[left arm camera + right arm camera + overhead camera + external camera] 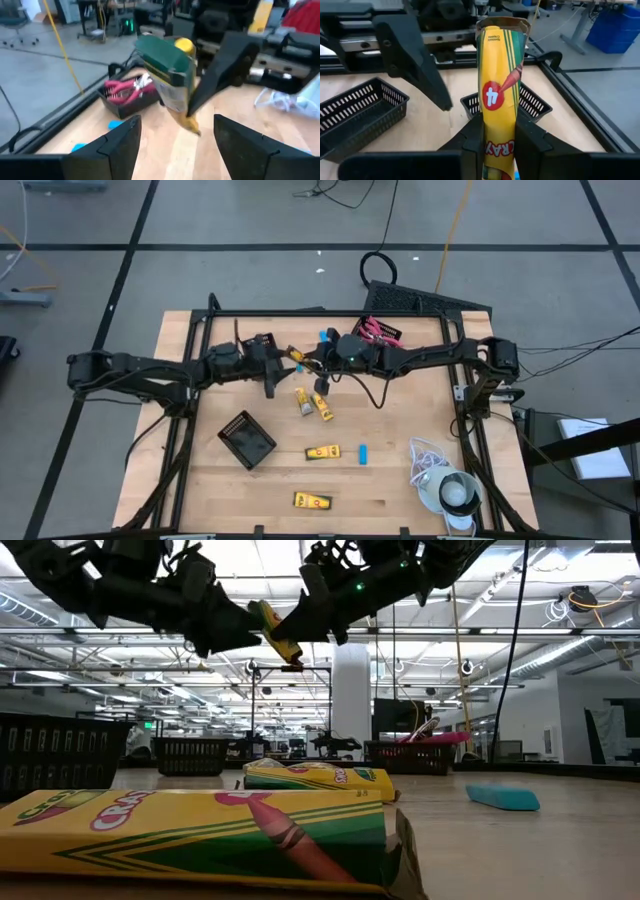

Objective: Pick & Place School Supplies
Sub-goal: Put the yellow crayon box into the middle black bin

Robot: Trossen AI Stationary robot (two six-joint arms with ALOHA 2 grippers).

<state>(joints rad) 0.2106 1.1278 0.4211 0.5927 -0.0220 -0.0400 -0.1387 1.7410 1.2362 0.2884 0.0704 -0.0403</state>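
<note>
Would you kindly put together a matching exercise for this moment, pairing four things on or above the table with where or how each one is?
Things:
1. raised crayon box
2. blue eraser
3. pink-handled scissors
4. left pincer

States:
A. open, fingers either side of the box without touching it
B. lying on the bare wooden table
C. inside a black basket
D. clamped in the right pincer, above the table

Pairs: 1-D, 2-B, 3-C, 4-A
</note>
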